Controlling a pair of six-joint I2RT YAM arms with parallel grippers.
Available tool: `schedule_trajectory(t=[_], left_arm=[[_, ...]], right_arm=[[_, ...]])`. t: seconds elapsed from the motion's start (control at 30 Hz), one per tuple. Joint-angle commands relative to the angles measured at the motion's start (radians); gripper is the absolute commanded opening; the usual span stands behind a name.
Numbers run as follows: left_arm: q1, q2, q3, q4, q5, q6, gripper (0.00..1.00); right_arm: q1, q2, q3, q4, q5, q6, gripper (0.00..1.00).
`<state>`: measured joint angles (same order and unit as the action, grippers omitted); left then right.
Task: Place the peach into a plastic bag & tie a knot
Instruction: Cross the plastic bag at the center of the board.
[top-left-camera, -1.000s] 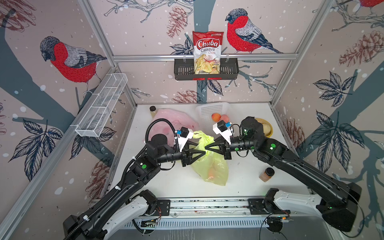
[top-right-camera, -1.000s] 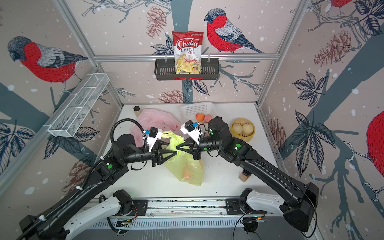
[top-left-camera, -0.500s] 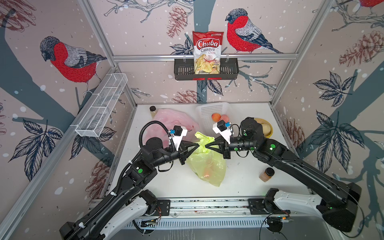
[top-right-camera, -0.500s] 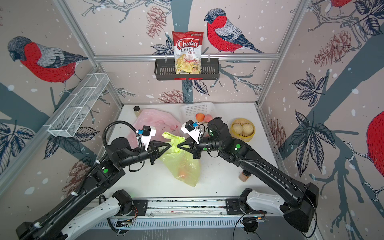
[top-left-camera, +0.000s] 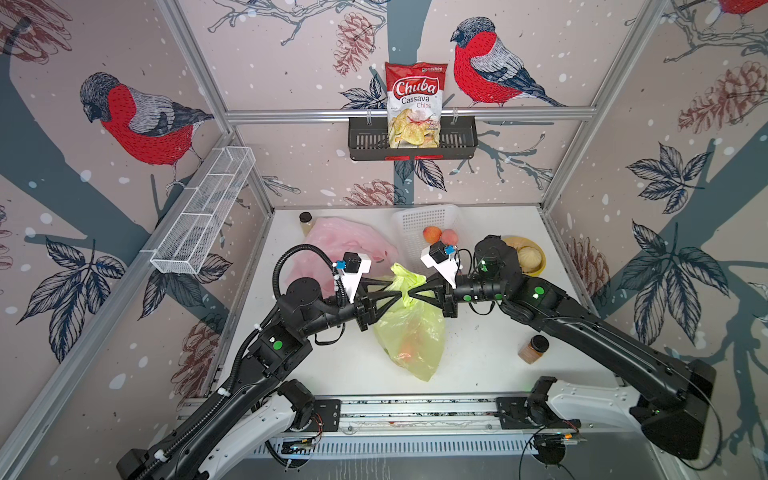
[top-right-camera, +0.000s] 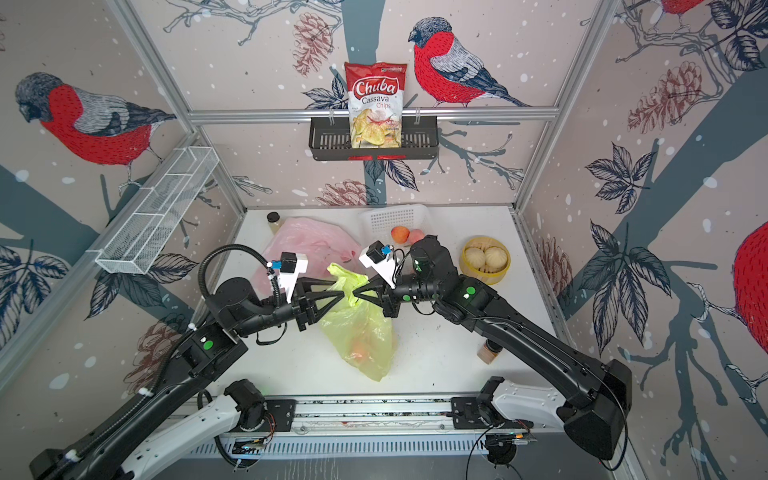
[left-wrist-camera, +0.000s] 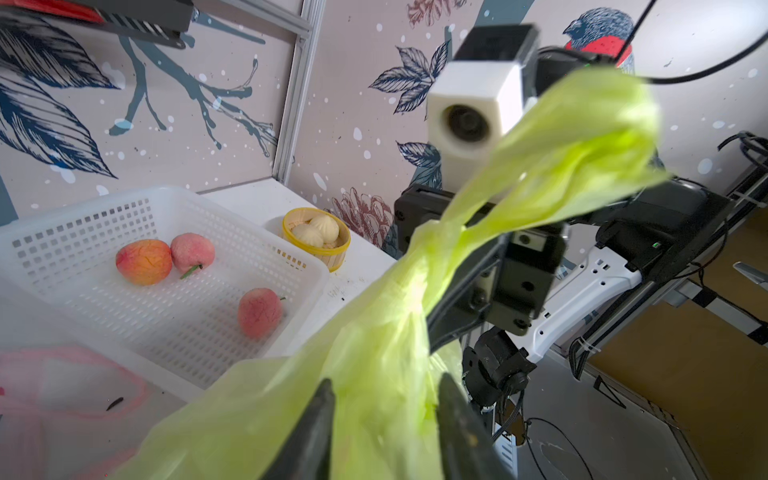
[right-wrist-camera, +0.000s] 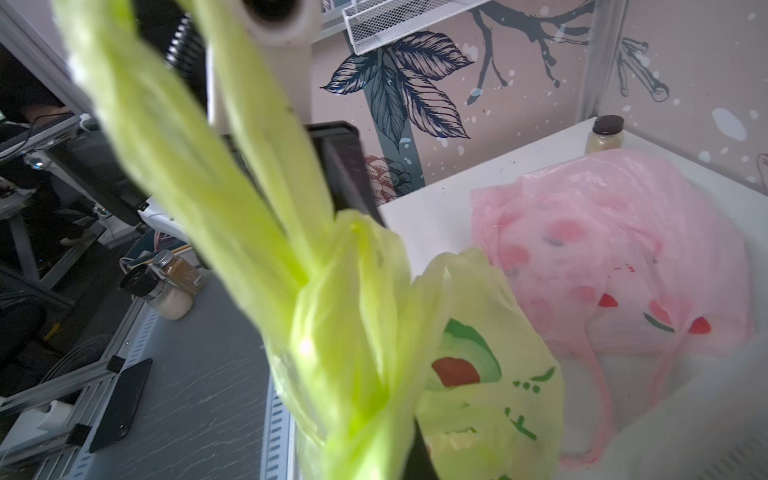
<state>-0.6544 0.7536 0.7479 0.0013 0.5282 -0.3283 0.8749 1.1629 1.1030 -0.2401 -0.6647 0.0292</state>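
Observation:
The yellow-green plastic bag (top-left-camera: 411, 332) hangs between both grippers above the table, and an orange peach (top-left-camera: 405, 353) shows through its lower part. My right gripper (top-left-camera: 411, 296) is shut on the bag's gathered neck. Plastic hides its jaws in the right wrist view. My left gripper (top-left-camera: 399, 294) meets it tip to tip. In the left wrist view my left gripper (left-wrist-camera: 386, 380) has its fingers apart, with bag plastic (left-wrist-camera: 374, 340) lying loose in the gap. The bag's handles (right-wrist-camera: 199, 166) rise apart above the neck. Three more peaches (left-wrist-camera: 143, 262) lie in the white basket (left-wrist-camera: 83, 224).
A pink bag (top-left-camera: 345, 245) lies at the back left beside a small bottle (top-left-camera: 305, 220). A yellow steamer with buns (top-left-camera: 525, 257) sits at the right, and a spice jar (top-left-camera: 534, 349) stands nearer the front right. A chips bag (top-left-camera: 415, 104) stands in the black wall rack.
My left gripper shut close to the right gripper's tip, then opened its jaws. The right gripper stayed put, shut on the bag.

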Motion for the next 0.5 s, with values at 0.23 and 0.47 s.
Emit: schedule_trajectory(t=[0.23, 0.47], left_arm=[[0.000, 0.036, 0.036, 0.019, 0.089, 0.103, 0.70], [0.000, -0.009, 0.027, 0.000, 0.121, 0.080, 0.00]], right_arm=[[0.035, 0.024, 0.063, -0.049, -0.085, -0.050, 0.00], [0.013, 0.008, 0.051, -0.068, 0.028, -0.048, 0.00]])
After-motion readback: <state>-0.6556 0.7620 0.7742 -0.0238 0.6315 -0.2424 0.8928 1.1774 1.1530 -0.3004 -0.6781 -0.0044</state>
